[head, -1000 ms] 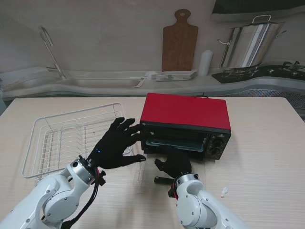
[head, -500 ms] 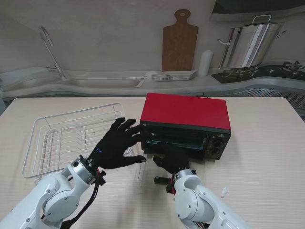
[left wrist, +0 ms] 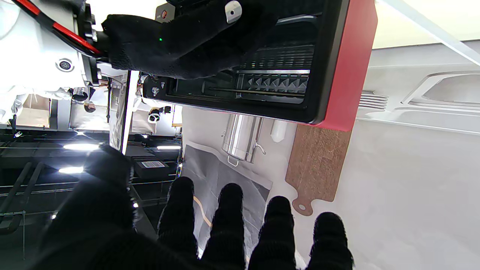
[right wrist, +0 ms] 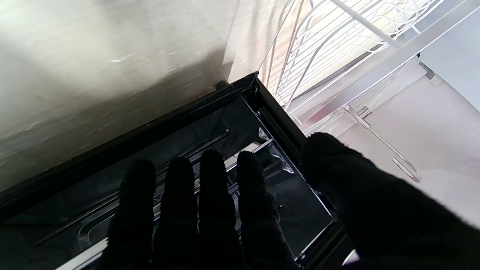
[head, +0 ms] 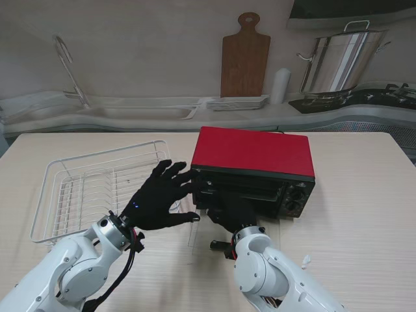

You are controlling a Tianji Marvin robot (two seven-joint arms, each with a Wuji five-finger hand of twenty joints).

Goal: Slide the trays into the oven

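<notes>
R hand (head: pixel 235 214) reaching flat into oven (head: pixel 253 170) mouth, fingers (right wrist: pixel 210 195) straight, w/ nothing gripped, over tray (right wrist: pixel 262 180). L hand (head: pixel 158 195) spread wide, resting beside oven's left front corner.

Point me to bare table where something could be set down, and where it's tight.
Free: the table right of the red oven, out to its right edge, and the strip behind the oven. Crowded: the oven front, where the right hand is at the mouth and the left hand sits between the oven and the wire rack.
</notes>
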